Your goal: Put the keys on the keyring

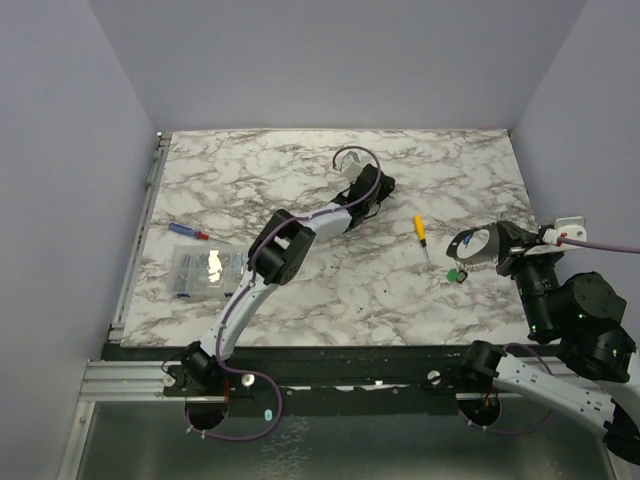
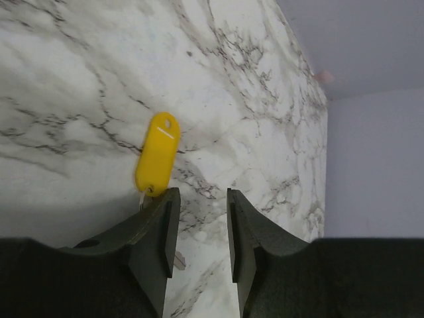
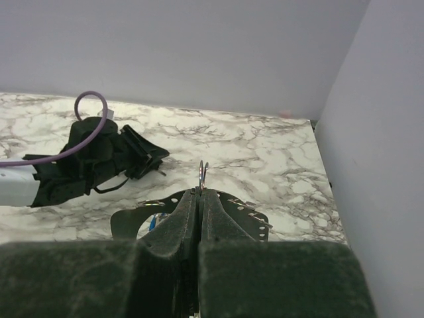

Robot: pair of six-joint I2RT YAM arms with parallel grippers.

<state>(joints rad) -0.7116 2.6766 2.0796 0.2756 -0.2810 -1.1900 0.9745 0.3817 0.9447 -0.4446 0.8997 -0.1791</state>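
A screwdriver with a yellow handle (image 1: 421, 232) lies on the marble table right of centre. In the left wrist view the yellow screwdriver (image 2: 158, 154) sits just beyond my left fingertip. My left gripper (image 1: 380, 190) (image 2: 201, 199) is open and empty, above the table. My right gripper (image 1: 500, 247) (image 3: 201, 193) is shut on the keyring (image 1: 473, 244), whose thin silver wire (image 3: 202, 173) sticks up edge-on past the fingertips. A green-headed key (image 1: 453, 273) is just below the ring; I cannot tell if it is threaded on. A blue key head (image 3: 152, 224) shows under the right fingers.
A slim blue-and-red stick (image 1: 188, 231) and a clear plastic packet (image 1: 205, 272) lie at the table's left. The right wall stands close to the right arm. The left gripper (image 3: 99, 159) shows in the right wrist view, to the left of the ring.
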